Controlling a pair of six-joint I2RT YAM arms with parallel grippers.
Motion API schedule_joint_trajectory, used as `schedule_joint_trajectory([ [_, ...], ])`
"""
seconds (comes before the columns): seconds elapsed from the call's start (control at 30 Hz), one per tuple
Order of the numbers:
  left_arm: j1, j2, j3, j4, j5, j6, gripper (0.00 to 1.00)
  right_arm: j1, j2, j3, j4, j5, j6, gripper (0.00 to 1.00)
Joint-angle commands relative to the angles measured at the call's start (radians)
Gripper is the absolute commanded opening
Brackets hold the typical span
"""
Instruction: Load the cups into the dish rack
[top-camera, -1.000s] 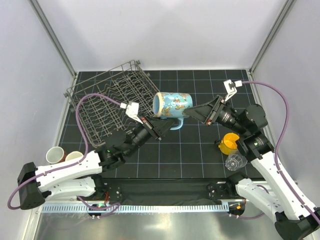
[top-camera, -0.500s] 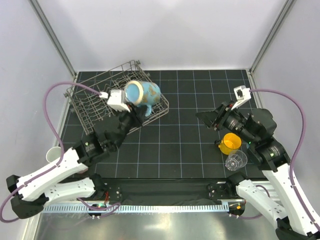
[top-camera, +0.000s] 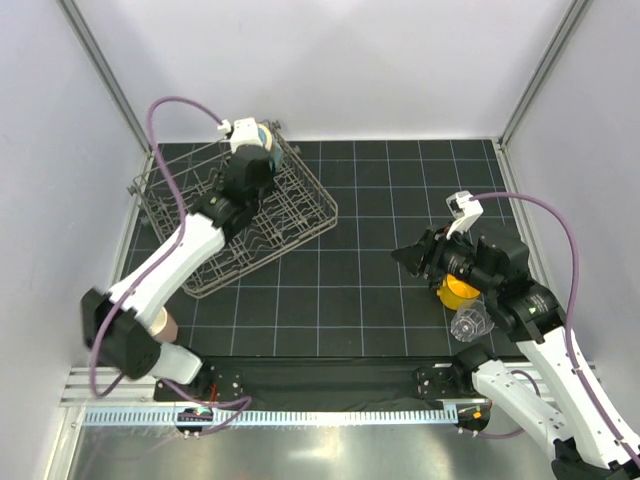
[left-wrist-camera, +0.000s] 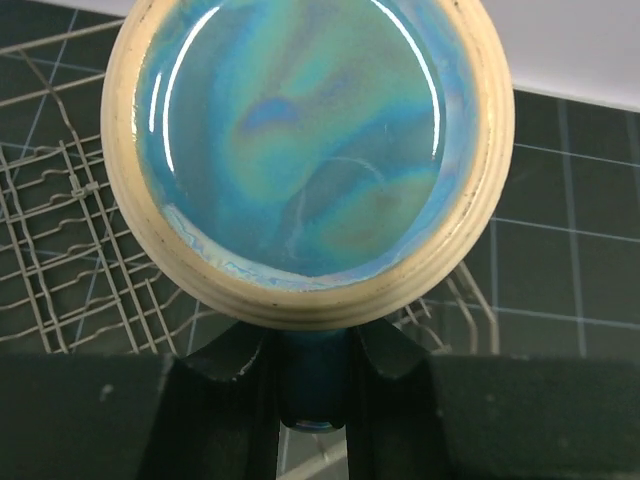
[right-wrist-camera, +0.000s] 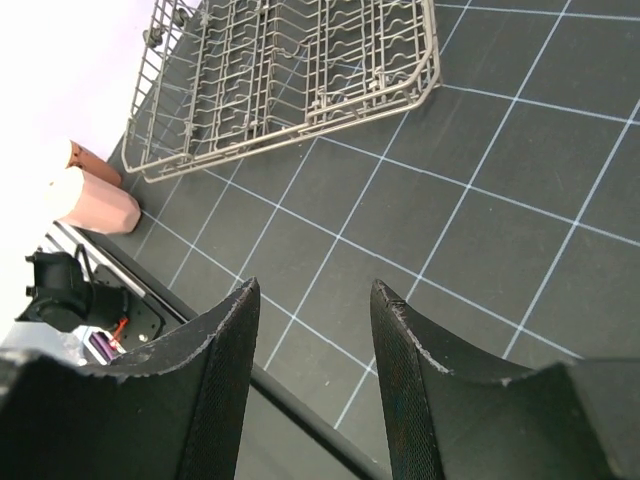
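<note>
Robot lab cell — white panel walls, aluminium posts, gridded mat.

No legible text, label, brand, number or sign anywhere in view

Your dish rack sits far left on the table. The mug hangs over its far end, in your left gripper. Two cups sit by the rack's near-left corner. Near right, a cup stands just behind the tumbler.
</note>
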Motion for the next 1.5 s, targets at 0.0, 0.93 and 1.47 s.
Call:
schedule_joint_trajectory([
  [0.0, 0.080, 0.090, 0.150, 0.118, 0.031, 0.020, 0.00, 0.003, -0.001, 0.010, 0.010, 0.018, -0.061, 0.50],
  [0.93, 0.221, 0.859, 0.813, -0.135, -0.101, -0.218, 0.00, 0.034, 0.091, 0.094, -0.051, 0.181, -0.093, 0.51],
  [1.47, 0.255, 0.989, 0.858, -0.048, -0.027, -0.236, 0.00, 0.034, 0.131, 0.106, -0.037, 0.213, -0.081, 0.51],
])
